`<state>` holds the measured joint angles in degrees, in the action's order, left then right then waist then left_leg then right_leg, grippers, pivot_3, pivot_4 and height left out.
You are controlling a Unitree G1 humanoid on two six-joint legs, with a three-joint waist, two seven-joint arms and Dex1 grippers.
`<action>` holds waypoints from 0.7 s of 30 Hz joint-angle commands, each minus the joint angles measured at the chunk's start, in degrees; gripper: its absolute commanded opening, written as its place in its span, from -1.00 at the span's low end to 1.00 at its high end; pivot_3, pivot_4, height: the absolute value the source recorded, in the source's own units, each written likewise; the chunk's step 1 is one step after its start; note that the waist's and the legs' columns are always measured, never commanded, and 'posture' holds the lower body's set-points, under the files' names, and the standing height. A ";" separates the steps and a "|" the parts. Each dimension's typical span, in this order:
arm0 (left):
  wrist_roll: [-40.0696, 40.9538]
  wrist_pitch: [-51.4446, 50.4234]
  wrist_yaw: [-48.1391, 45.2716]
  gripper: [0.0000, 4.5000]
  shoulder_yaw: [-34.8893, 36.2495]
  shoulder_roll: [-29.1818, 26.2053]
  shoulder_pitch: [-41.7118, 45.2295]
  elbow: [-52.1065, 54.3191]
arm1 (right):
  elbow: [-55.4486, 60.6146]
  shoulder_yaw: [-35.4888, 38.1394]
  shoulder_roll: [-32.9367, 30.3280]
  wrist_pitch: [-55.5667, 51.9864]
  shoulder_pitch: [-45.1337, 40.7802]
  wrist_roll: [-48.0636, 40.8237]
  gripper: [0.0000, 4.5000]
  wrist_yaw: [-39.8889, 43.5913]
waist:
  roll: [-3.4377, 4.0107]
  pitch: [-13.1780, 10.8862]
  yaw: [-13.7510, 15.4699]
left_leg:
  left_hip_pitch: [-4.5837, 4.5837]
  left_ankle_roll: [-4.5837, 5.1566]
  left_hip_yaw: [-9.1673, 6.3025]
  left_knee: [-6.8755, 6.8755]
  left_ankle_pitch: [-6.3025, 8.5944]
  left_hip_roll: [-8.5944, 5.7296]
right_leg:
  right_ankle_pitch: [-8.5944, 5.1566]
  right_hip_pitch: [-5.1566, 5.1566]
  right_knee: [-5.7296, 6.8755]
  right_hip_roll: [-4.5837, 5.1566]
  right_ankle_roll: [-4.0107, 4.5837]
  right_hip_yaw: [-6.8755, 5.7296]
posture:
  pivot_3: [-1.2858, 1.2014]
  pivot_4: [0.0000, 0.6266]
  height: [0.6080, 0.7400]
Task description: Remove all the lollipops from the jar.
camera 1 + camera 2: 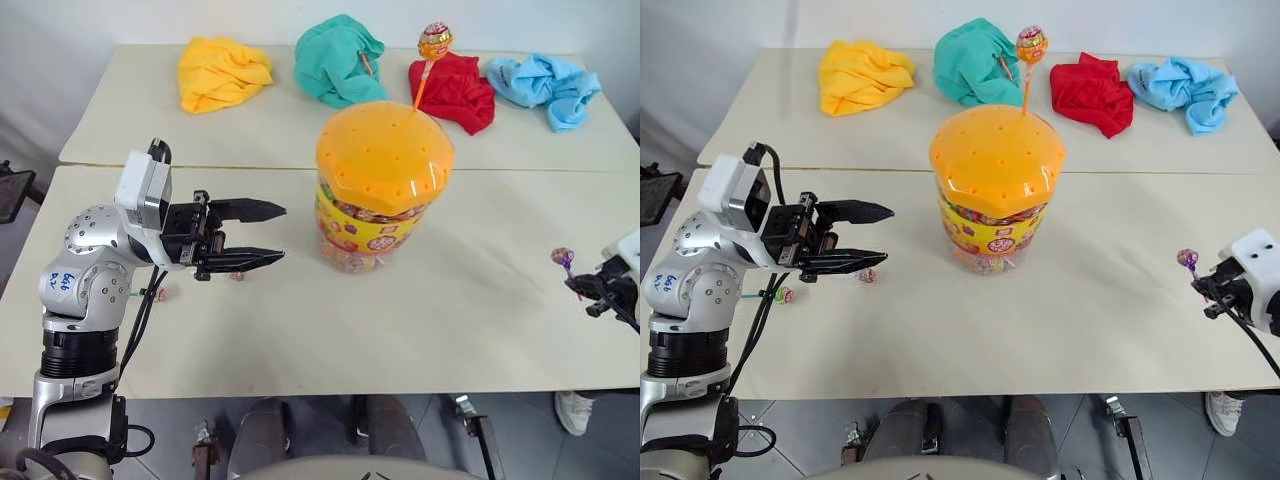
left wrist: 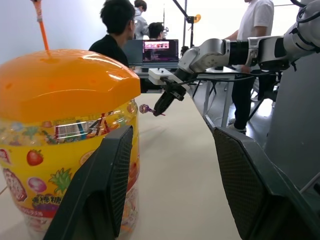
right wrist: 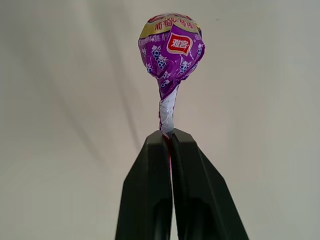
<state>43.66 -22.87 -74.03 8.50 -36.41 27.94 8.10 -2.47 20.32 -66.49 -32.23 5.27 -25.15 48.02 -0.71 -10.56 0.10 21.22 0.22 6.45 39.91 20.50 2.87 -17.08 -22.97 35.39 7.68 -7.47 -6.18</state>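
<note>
Jar [image 1: 375, 215] upright near the middle of the beige table [image 1: 480, 320], orange domed lid [image 1: 384, 158] on, one orange-stick lollipop [image 1: 434, 42] standing up from a hole at the lid's far side. Left gripper [image 1: 262, 235] level, just beside the jar on the robot's left, fingers well apart, holding nothing. Right gripper [image 3: 170, 137] well apart at the right table edge, pressed closed on the stick of a purple lollipop [image 3: 171, 47]. Two more lollipops flat on the table below the left gripper: one [image 1: 868, 275] near its fingertips, one [image 1: 783, 295] closer to the arm. Four cloths along the far table: yellow [image 1: 222, 72], teal [image 1: 338, 58], red [image 1: 455, 90], blue [image 1: 545, 88].

One jar [image 1: 996, 195], four lollipops [image 1: 1030, 44] counted, four crumpled cloths [image 1: 865, 73] along the table's [image 1: 1120, 320] far edge
</note>
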 commanded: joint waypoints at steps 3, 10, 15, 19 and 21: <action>2.51 -1.61 3.35 0.21 3.28 0.01 -2.20 1.75 | 1.07 6.28 2.69 5.62 -1.81 -2.48 -0.09 5.54 | 0.00 0.00 0.09 | 0.01 0.00 -0.02 0.01 0.00 0.00 | 0.00 0.00 -0.01 0.00 0.00 0.00 | 0.03 -0.52 1.00; 10.78 -5.24 15.85 0.21 11.70 5.90 -1.51 -1.28 | 16.56 10.50 11.55 -1.21 -21.49 -27.19 0.34 4.57 | 0.05 -0.02 -0.20 | -0.08 -0.01 -0.41 0.06 0.00 0.05 | 0.01 0.00 0.17 -0.02 -0.01 0.06 | 0.03 -0.52 1.00; 13.50 -6.96 19.90 0.21 12.79 8.35 -0.13 -1.14 | 16.88 1.37 17.26 -5.34 -36.61 -27.88 0.34 -3.84 | 0.01 -0.01 0.21 | 0.06 -0.04 -0.61 0.13 0.02 0.00 | 0.02 0.00 0.18 0.01 -0.03 -0.01 | 0.03 -0.52 1.00; 12.81 -7.06 19.40 0.21 10.93 9.37 0.00 -0.73 | 11.65 -6.83 24.01 -10.04 -49.16 -24.82 0.34 -11.22 | 0.01 -0.01 0.29 | 0.19 -0.03 -0.32 0.14 0.03 -0.06 | 0.02 -0.09 0.18 0.03 -0.04 -0.03 | 0.03 -0.52 1.00; 12.65 -7.02 19.32 0.21 10.20 9.66 0.20 -0.37 | 10.08 -10.35 26.45 -10.39 -52.76 -22.51 0.34 -11.90 | 0.01 -0.01 0.12 | 0.25 -0.04 -0.30 0.12 0.02 -0.04 | 0.02 -0.22 0.26 -0.01 -0.04 -0.07 | 0.03 -0.52 1.00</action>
<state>55.74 -30.08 -54.54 18.99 -26.92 27.29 6.01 7.77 11.22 -40.54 -42.38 -45.63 -49.14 37.18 -0.69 -10.57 0.21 21.53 0.17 6.17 40.01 20.51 2.84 -17.06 -23.30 35.66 7.68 -7.51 -6.24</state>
